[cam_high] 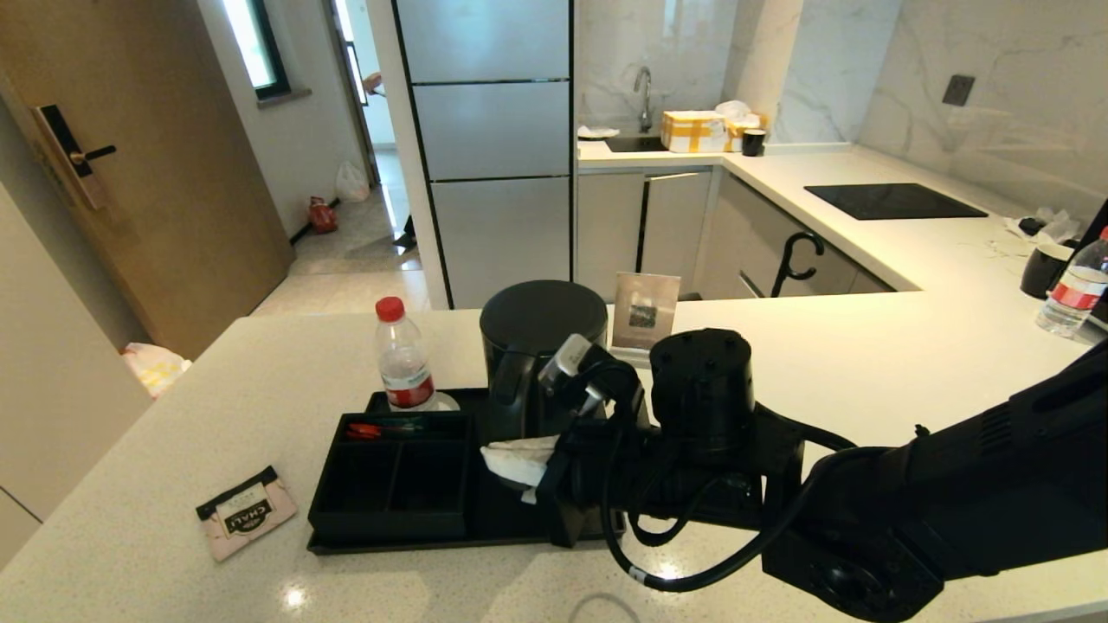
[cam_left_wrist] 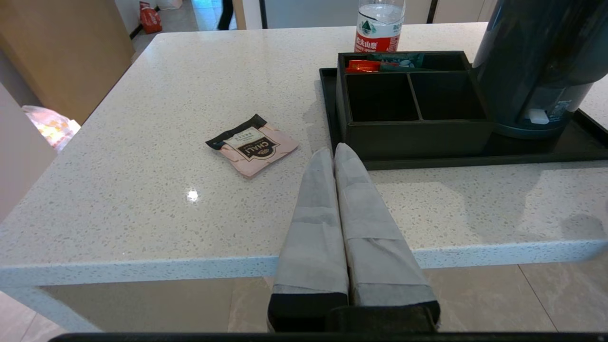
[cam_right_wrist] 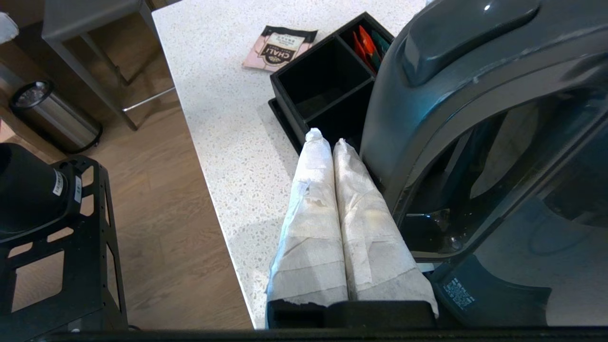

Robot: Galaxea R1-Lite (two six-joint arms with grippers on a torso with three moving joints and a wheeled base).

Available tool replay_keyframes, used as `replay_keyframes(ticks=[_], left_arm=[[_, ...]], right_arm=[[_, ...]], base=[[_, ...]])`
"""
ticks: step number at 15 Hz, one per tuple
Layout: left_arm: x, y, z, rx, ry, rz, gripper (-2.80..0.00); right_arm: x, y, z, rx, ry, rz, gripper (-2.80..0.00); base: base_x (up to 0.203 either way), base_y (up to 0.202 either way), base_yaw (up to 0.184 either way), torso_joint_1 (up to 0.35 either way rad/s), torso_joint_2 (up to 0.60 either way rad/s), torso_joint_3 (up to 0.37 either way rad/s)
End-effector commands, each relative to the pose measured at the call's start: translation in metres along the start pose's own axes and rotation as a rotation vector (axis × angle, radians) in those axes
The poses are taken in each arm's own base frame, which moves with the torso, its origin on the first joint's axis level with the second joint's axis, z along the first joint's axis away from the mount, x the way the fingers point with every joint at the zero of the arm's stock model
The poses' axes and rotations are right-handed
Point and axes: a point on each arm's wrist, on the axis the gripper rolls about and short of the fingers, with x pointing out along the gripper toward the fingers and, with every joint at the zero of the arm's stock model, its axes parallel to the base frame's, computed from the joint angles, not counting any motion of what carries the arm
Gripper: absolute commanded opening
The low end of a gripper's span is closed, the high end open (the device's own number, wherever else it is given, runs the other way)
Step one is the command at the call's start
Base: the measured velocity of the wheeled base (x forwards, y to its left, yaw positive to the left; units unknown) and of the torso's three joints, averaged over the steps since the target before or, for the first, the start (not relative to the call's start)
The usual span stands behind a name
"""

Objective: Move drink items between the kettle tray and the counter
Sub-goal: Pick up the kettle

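The pale-pink tea sachet (cam_high: 247,512) lies flat on the white speckled counter (cam_high: 173,407), left of the black kettle tray (cam_high: 415,543). The matte-black kettle (cam_high: 541,346) stands upright on the tray's right part, behind the boxy compartments (cam_high: 389,476). My right gripper (cam_high: 498,460) reaches in from the right, well above the tray. In the right wrist view its wrapped fingers (cam_right_wrist: 313,156) are shut and empty, beside the kettle's loop handle (cam_right_wrist: 475,109). My left gripper (cam_left_wrist: 334,153) is shut and empty at the counter's front edge, between the sachet (cam_left_wrist: 253,145) and the tray (cam_left_wrist: 475,162).
A water bottle with a red cap (cam_high: 402,359) stands at the tray's back left corner. Red and green packets (cam_left_wrist: 380,62) lie in the rear compartment. A small sign card (cam_high: 645,311) stands behind the kettle. Another bottle (cam_high: 1073,290) and a dark mug (cam_high: 1043,268) stand far right.
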Motion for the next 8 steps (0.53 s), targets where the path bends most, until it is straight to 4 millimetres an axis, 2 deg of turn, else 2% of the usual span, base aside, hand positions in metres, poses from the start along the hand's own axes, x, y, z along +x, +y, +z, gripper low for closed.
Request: replay_keyframes(ticks=[1, 8], left_arm=[[0.0, 0.0, 0.0, 0.0, 0.0, 0.0, -2.8], [0.0, 0.0, 0.0, 0.0, -0.001, 0.001, -2.8]], right_arm=[[0.005, 0.006, -0.002, -0.005, 0.002, 0.017, -2.8], [0.022, 0.01, 0.0, 0.001, -0.016, 0.022, -2.8]], base=[[0.0, 0.0, 0.0, 0.0, 0.0, 0.0], [0.0, 0.0, 0.0, 0.0, 0.0, 0.0]])
